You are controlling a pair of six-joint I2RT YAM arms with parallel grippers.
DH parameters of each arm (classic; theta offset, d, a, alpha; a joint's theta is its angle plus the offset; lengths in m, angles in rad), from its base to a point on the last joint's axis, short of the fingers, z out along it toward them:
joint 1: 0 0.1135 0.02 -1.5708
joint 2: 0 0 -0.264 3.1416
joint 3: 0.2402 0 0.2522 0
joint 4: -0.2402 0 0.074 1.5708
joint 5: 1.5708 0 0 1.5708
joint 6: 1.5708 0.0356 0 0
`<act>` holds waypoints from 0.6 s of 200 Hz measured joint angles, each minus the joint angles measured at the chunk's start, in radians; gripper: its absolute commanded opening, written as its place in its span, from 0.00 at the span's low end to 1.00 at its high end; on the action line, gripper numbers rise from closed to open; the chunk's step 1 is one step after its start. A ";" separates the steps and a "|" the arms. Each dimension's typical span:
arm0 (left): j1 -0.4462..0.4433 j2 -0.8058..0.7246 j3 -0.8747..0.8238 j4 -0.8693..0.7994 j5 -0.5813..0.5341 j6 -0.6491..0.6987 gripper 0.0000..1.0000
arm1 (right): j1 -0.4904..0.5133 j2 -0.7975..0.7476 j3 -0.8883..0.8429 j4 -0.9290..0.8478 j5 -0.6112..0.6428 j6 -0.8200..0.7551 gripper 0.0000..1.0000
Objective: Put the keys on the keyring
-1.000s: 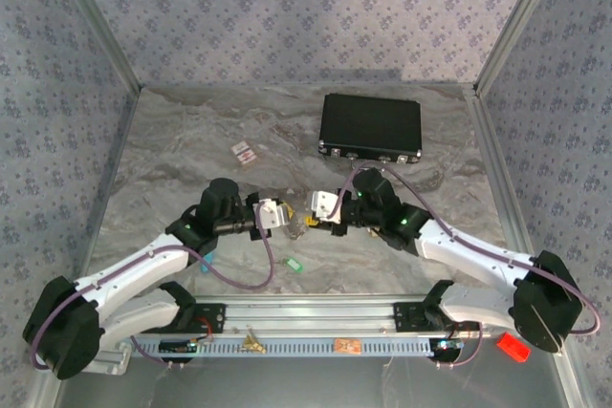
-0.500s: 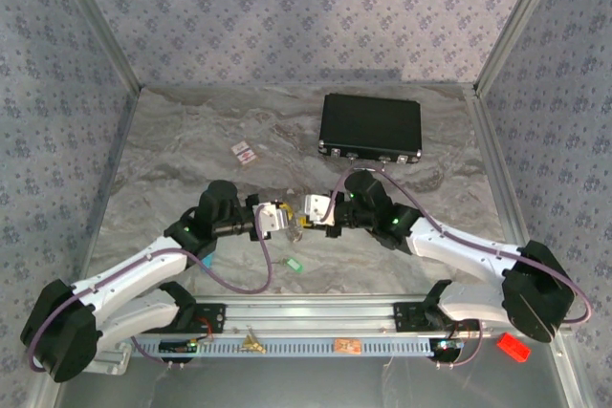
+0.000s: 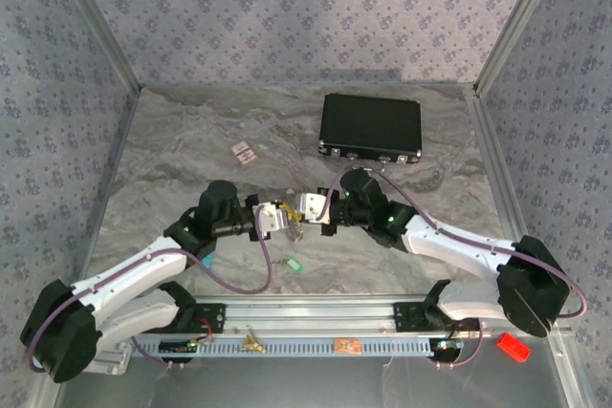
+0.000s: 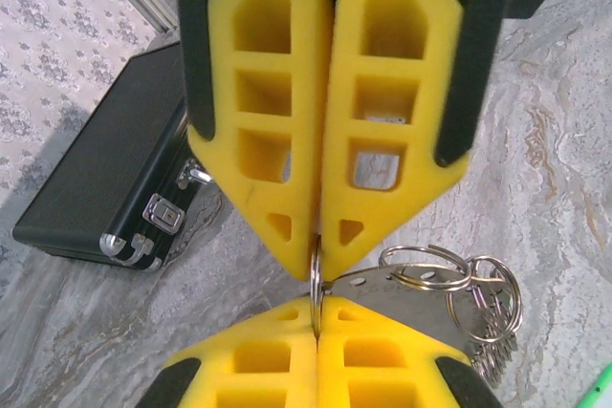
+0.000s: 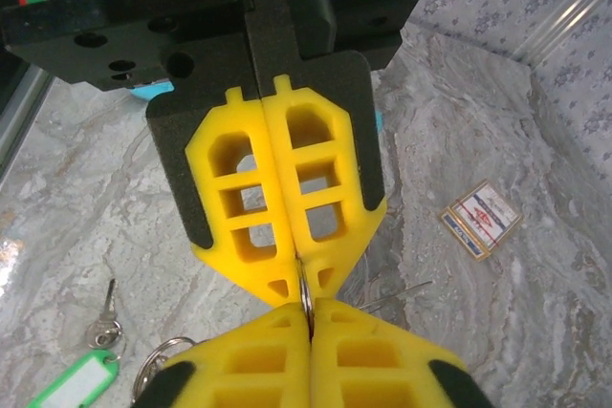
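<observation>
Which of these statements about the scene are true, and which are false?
1. The left fingers and the right fingers both pinch the thin silvery metal ring. True.
2. The black rectangular case stands open. False: its lid is shut.
3. The small red-and-white card lies on the grey marbled table. True.
4. The green-tagged key hangs from the left fingers. False: it lies on the table, apart from both.

Three walls close the space in: a back wall (image 3: 306, 16) at 12 o'clock, a left wall (image 3: 48, 140) at 9 and a right wall (image 3: 564, 121) at 3, all in a blue-grey floral pattern. Bare metal posts (image 3: 93, 21) mark the far corners. The surface (image 3: 191, 140) is grey, marbled and evenly lit, with a slotted aluminium rail (image 3: 316, 317) along 6 o'clock.
</observation>
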 measured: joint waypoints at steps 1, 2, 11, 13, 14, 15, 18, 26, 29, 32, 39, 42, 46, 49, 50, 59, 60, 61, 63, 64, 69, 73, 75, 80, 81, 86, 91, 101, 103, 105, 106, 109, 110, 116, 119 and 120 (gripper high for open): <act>0.000 -0.001 0.000 0.000 0.000 0.000 0.06 | 0.000 0.000 0.000 0.000 0.000 0.001 0.00; 0.000 -0.001 0.000 -0.002 -0.001 0.000 0.08 | 0.000 0.000 0.000 0.000 0.000 0.000 0.00; 0.000 -0.005 0.000 -0.005 -0.003 0.000 0.16 | 0.000 0.000 0.000 0.000 -0.003 -0.002 0.00; 0.000 -0.006 0.000 -0.006 -0.003 0.000 0.17 | 0.000 0.001 0.000 0.000 -0.003 -0.003 0.00; 0.000 -0.007 0.000 -0.006 -0.003 0.002 0.18 | 0.000 0.001 0.000 0.000 -0.004 -0.003 0.00; 0.000 -0.008 0.000 -0.006 -0.005 -0.001 0.19 | 0.000 0.001 0.000 0.001 -0.004 -0.002 0.00; 0.000 -0.010 0.000 -0.006 -0.004 -0.006 0.22 | 0.000 0.001 0.000 0.001 -0.004 -0.002 0.00; 0.000 -0.021 -0.001 -0.006 -0.008 -0.006 0.27 | 0.000 0.001 0.000 0.001 -0.007 -0.002 0.00; 0.000 -0.025 -0.003 -0.003 -0.011 -0.012 0.28 | 0.000 0.001 0.000 0.001 -0.008 -0.002 0.00; 0.000 -0.032 -0.005 -0.002 -0.011 -0.014 0.30 | 0.000 0.001 0.000 0.001 -0.010 -0.001 0.00; 0.000 -0.049 -0.010 -0.003 -0.016 -0.022 0.32 | -0.003 0.001 0.000 0.001 -0.015 0.002 0.00; 0.000 -0.057 -0.013 -0.002 -0.016 -0.024 0.33 | -0.004 0.001 0.000 0.001 -0.018 0.003 0.00; 0.000 -0.069 -0.017 -0.003 -0.016 -0.028 0.33 | -0.006 0.001 0.000 0.001 -0.022 0.006 0.00; 0.000 -0.077 -0.020 -0.003 -0.019 -0.032 0.34 | -0.007 0.000 0.000 0.002 -0.024 0.007 0.00; 0.000 -0.079 -0.021 -0.003 -0.019 -0.033 0.34 | -0.008 0.001 0.000 0.002 -0.025 0.008 0.00; 0.000 -0.098 -0.029 -0.004 -0.020 -0.042 0.34 | -0.013 0.000 0.000 0.002 -0.032 0.014 0.00; 0.000 -0.100 -0.031 -0.005 -0.020 -0.042 0.34 | -0.013 0.000 0.000 0.002 -0.034 0.015 0.00; 0.000 -0.101 -0.031 -0.005 -0.020 -0.042 0.34 | -0.014 0.000 0.000 0.002 -0.034 0.016 0.00; 0.000 -0.105 -0.033 -0.005 -0.021 -0.045 0.34 | -0.015 0.001 0.000 0.002 -0.036 0.018 0.00; 0.000 -0.106 -0.033 -0.005 -0.021 -0.046 0.34 | -0.015 0.000 0.000 0.002 -0.037 0.018 0.00; 0.000 -0.111 -0.036 -0.009 -0.022 -0.050 0.34 | -0.017 0.001 0.000 0.002 -0.041 0.022 0.00; 0.000 -0.113 -0.038 -0.011 -0.023 -0.054 0.34 | -0.019 0.000 0.000 0.002 -0.043 0.022 0.00; 0.000 -0.113 -0.038 -0.013 -0.023 -0.054 0.34 | -0.019 0.001 0.000 0.002 -0.045 0.024 0.00; 0.000 -0.114 -0.039 -0.015 -0.023 -0.059 0.34 | -0.021 0.000 0.000 0.002 -0.048 0.025 0.00; 0.000 -0.114 -0.039 -0.016 -0.023 -0.061 0.34 | -0.021 0.001 0.000 0.002 -0.048 0.025 0.00; 0.000 -0.113 -0.040 -0.021 -0.023 -0.066 0.34 | -0.022 0.000 0.000 0.002 -0.051 0.026 0.00; 0.000 -0.113 -0.042 -0.023 -0.023 -0.070 0.33 | -0.022 0.000 0.000 0.002 -0.053 0.026 0.00; 0.000 -0.113 -0.045 -0.024 -0.023 -0.076 0.33 | -0.022 0.000 0.000 0.002 -0.058 0.029 0.00; 0.000 -0.112 -0.046 -0.024 -0.023 -0.077 0.32 | -0.022 0.000 0.000 0.002 -0.059 0.029 0.00; 0.000 -0.111 -0.047 -0.024 -0.023 -0.077 0.32 | -0.022 0.000 0.000 0.002 -0.060 0.029 0.00; 0.000 -0.111 -0.047 -0.024 -0.023 -0.078 0.32 | -0.022 0.000 0.000 0.002 -0.060 0.029 0.00; 0.000 -0.110 -0.048 -0.025 -0.022 -0.080 0.31 | -0.022 0.000 0.000 0.002 -0.061 0.029 0.00; 0.000 -0.110 -0.048 -0.025 -0.023 -0.080 0.31 | -0.022 0.000 0.000 0.002 -0.061 0.029 0.00; 0.000 -0.107 -0.048 -0.026 -0.022 -0.081 0.30 | -0.022 0.000 0.000 0.002 -0.064 0.030 0.00; 0.000 -0.105 -0.049 -0.026 -0.022 -0.082 0.30 | -0.022 0.000 0.000 0.002 -0.066 0.031 0.00; 0.000 -0.104 -0.049 -0.026 -0.022 -0.084 0.30 | -0.022 0.001 0.000 0.002 -0.066 0.032 0.00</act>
